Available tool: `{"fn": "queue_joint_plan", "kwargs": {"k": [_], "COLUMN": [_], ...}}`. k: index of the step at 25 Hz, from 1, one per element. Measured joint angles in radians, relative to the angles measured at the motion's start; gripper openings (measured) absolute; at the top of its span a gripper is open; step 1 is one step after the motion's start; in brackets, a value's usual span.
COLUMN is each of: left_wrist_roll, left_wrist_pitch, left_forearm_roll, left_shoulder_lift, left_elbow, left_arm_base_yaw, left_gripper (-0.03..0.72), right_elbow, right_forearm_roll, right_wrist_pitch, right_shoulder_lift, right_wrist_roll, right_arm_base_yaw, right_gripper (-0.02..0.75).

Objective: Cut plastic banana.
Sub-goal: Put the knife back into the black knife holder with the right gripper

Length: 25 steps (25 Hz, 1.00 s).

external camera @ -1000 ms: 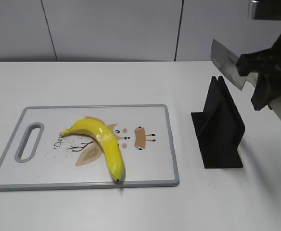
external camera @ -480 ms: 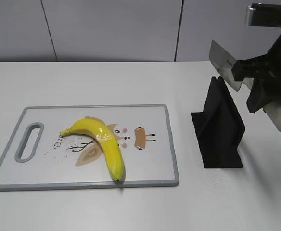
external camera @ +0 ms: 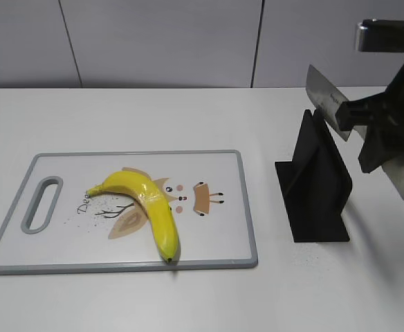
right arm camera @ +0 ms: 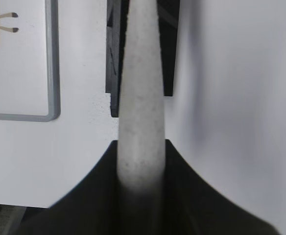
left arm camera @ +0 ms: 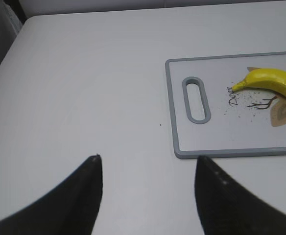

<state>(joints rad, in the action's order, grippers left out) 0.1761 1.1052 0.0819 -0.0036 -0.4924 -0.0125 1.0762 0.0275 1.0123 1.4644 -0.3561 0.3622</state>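
— What sits at the left of the frame?

— In the left wrist view, the left gripper [left arm camera: 148, 196] hangs over the plain white counter [left arm camera: 84, 88] at the bottom of the frame, its two dark fingers [left arm camera: 84, 196] apart with nothing between them. To its upper right lies the grey-rimmed white plastic cutting board [external camera: 209, 155] with an oval handle slot and a cartoon print.

— And the task's thing?

— The yellow plastic banana [external camera: 150, 207] lies on that board, in the lower left-centre of the exterior view, curving from its stem near the slot down to a tip at the board's near edge. It is whole.

— What is further right?

— A black wedge-shaped knife stand [external camera: 316, 183] stands on the counter, right of the board and apart from it. Above and to its right, in the upper right of the frame, the right gripper [external camera: 389, 131] has its fingers clamped on the pale grey handle of a steel-bladed cleaver [external camera: 326, 100], blade tilted toward the upper left, clear of the stand.
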Motion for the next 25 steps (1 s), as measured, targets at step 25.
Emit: {"fn": "queue_joint_plan", "kwargs": {"k": [25], "left_wrist_roll": [-0.002], "left_wrist_pitch": [0.000], "left_forearm_roll": [0.000], "left_shoulder_lift": [0.000], "left_elbow": [0.000], "left_arm_base_yaw": [0.000], "left_gripper": [0.573], "right_elbow": [0.010], "right_forearm_roll": [0.049], "right_wrist_pitch": [0.038], "right_shoulder_lift": [0.015], "right_wrist_roll": [-0.001], "right_arm_base_yaw": [0.000], "right_gripper": [0.161]}}
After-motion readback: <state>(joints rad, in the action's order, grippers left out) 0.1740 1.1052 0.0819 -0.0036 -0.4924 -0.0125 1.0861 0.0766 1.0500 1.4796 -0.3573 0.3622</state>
